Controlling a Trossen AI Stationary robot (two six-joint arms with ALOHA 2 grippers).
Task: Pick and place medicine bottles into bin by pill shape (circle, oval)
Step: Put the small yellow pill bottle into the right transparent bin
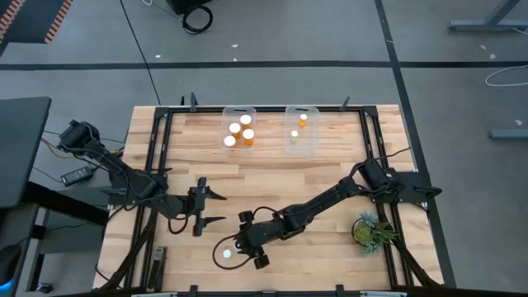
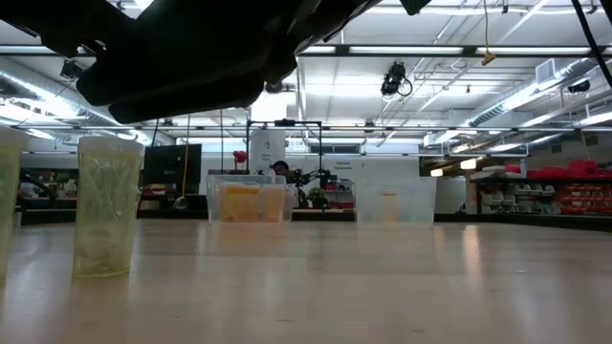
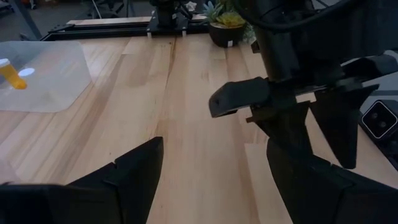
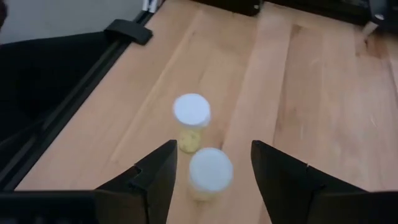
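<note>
Two medicine bottles with white caps stand upright on the wood table near its front edge. In the right wrist view, one [image 4: 210, 169] stands between my right gripper's [image 4: 212, 152] open fingers, apart from both, and the other [image 4: 191, 112] stands just beyond it. The high view shows one white cap [image 1: 226, 254] beside my right gripper [image 1: 238, 246]. The low view shows both bottles at the left [image 2: 105, 205] [image 2: 5, 201]. My left gripper [image 1: 221, 208] is open and empty on the table's left side, fingers pointing right. Several more bottles sit in the two far bins.
Two clear bins stand at the table's far edge. The left bin [image 1: 240, 128] holds four bottles and the right bin [image 1: 302, 129] holds two small ones. A small potted plant [image 1: 369, 229] stands near the right edge. A black frame rail [image 4: 74, 99] runs close to the two bottles.
</note>
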